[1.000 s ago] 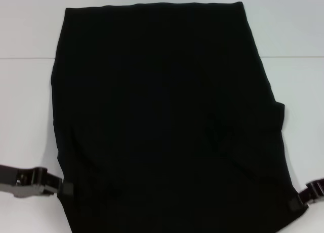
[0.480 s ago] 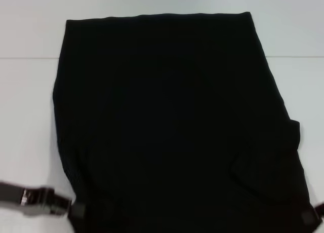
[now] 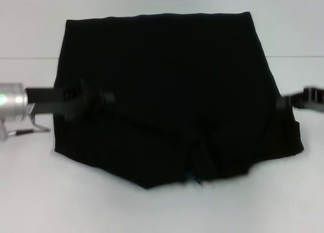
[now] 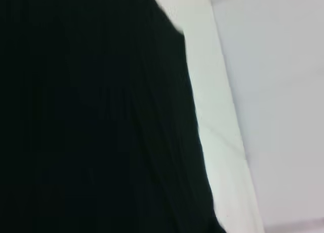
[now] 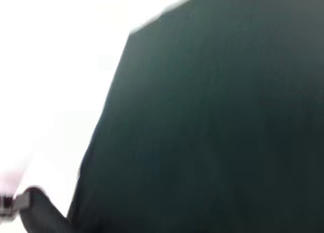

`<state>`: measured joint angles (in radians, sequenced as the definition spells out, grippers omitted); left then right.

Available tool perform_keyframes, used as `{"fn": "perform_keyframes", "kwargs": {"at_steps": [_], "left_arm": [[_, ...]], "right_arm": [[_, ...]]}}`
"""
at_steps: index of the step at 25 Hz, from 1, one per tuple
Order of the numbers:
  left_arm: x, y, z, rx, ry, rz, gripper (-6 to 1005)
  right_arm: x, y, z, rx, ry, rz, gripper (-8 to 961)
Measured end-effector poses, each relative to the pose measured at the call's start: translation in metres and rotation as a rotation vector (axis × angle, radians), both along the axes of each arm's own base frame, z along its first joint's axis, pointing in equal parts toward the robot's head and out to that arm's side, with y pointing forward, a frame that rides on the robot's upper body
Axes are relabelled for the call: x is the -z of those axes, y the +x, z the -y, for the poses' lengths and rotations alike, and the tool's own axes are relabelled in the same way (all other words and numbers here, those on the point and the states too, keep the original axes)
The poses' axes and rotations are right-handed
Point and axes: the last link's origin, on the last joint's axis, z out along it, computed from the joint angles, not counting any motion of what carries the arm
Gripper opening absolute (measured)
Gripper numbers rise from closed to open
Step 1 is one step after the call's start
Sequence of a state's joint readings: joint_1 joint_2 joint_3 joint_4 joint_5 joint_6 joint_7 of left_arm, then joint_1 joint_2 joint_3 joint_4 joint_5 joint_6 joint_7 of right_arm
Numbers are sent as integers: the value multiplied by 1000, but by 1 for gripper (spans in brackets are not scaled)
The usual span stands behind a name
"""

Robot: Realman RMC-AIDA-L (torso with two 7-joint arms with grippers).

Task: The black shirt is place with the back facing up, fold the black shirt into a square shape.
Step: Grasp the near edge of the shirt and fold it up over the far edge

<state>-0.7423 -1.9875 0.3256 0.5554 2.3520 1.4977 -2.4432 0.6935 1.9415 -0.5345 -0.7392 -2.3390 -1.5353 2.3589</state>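
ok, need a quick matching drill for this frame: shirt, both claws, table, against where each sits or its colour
Column 1:
1. large matte black fabric shirt
2. left claw
3. right claw
4. flat white table

Column 2:
a. at the garment's right edge
b. bare, pale surface under everything
c. over the garment's left side
d. partly folded, its near edge doubled up over the rest

Pairs: 1-d, 2-c, 3-a, 4-b

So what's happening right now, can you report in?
Left hand and right hand at the black shirt's sides, near half raised over far half. Nothing in the way.
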Motion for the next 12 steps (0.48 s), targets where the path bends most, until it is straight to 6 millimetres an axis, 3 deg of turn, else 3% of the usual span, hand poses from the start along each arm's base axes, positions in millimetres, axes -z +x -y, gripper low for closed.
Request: {"fn": "perform_keyframes", "kwargs": {"at_steps": [3, 6, 12], "left_arm": [[5, 1, -27, -47, 98, -78, 56], [14, -4, -45, -108, 174, -164, 56], [34, -10, -58, -131, 247, -341, 56]], "right_arm": [[4, -1, -25, 24, 120, 52, 60], [23, 0, -45, 48, 188, 131, 60], [62, 5, -66, 80, 305, 292, 60]]}}
